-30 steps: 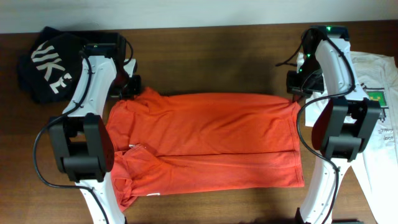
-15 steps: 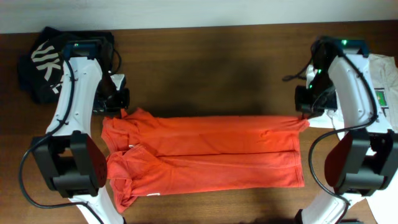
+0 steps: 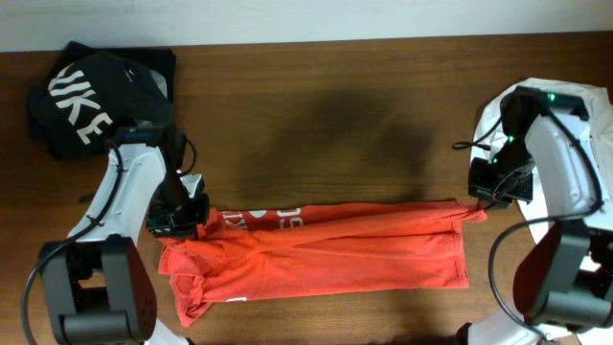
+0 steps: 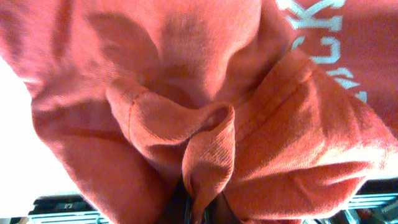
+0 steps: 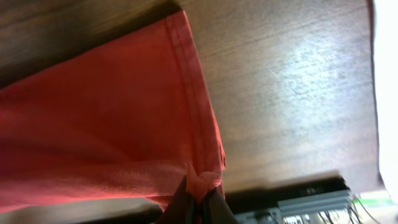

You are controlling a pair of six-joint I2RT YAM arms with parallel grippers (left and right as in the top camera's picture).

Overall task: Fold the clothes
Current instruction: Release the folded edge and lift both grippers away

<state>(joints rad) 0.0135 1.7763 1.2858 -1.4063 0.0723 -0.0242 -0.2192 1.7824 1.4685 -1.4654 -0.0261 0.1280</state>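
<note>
Since a second ago both arms drag the far edge nearward, and we see left gripper (image 3: 187,213) and right gripper (image 3: 476,201) each pinching the red-orange T-shirt (image 3: 335,254), stretched left-to-right on the table (image 3: 335,115), near hem robot-side of both.

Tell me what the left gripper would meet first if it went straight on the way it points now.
The red-orange T-shirt that the left gripper pinches: its bunched cloth fills the wrist view. What lies behind is hidden.
</note>
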